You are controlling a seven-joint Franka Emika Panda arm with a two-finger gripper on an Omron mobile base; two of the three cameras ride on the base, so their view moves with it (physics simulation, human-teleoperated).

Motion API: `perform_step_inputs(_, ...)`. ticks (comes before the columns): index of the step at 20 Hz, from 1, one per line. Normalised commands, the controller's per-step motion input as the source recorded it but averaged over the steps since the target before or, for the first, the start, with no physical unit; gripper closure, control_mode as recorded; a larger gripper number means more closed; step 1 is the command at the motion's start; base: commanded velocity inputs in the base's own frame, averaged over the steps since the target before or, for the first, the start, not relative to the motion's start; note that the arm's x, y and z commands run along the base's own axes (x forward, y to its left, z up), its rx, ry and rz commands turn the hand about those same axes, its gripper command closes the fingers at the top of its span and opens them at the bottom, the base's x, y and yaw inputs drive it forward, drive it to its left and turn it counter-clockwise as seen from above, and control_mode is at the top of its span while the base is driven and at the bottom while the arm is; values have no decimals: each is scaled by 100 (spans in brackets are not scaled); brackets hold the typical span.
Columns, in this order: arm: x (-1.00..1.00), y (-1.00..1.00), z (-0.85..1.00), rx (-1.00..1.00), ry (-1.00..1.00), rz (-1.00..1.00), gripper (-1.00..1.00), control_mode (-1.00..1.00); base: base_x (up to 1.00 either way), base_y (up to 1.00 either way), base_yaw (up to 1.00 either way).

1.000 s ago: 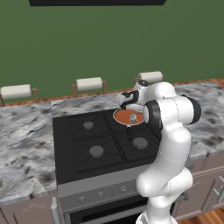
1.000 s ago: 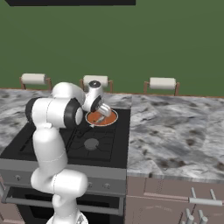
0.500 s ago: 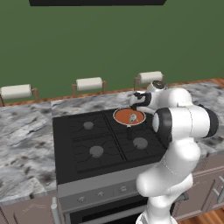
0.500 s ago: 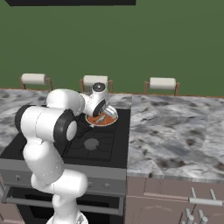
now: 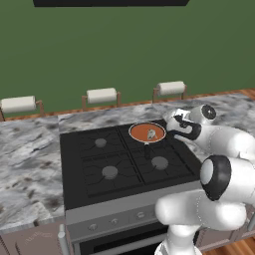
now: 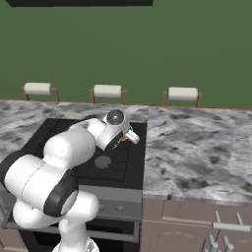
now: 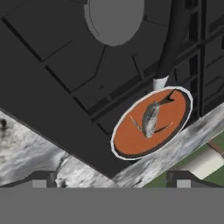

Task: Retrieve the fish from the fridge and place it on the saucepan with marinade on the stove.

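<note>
Marbled grey countertop (image 5: pixel 30 149) is running along the left, and above it three white padded backrests of brown-framed stools are sitting in a row against the green wall, the leftmost (image 5: pixel 19 104), the middle one (image 5: pixel 101 95) and the rightmost (image 5: pixel 172 88). Next comes the black four-burner gas stove (image 5: pixel 109 159) with its dark grates and grey front panel of knobs; I am counting four burners and one pan. On the rear right burner the small round saucepan (image 5: pixel 147 133) with a thin grey rim and short dark handle is sitting, presumably so the contents can cook there. Inside it the flat orange-red marinade (image 7: pixel 131 138) is forming a disc, and the one small pale grey fish (image 7: pixel 150 119) is lying in the middle of that sauce, well within the rim. That placement is looking like the goal of the task. Just right of the pan, the white arm's two-finger gripper (image 5: pixel 175 122) is hanging with its jaws spread wide and nothing between them, probably because the fish is already set down.
</note>
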Motion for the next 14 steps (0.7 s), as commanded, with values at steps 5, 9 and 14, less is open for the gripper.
perform_step_inputs(5, -56, -31, 60, 7, -27, 0, -100, -100, 0, 0, 0)
perform_step_inputs(9, -43, -18, 67, 3, -23, 1, -100, -100, 0, 0, 0)
perform_step_inputs(14, -40, -15, 61, 1, -20, 3, -100, -100, 0, 0, 0)
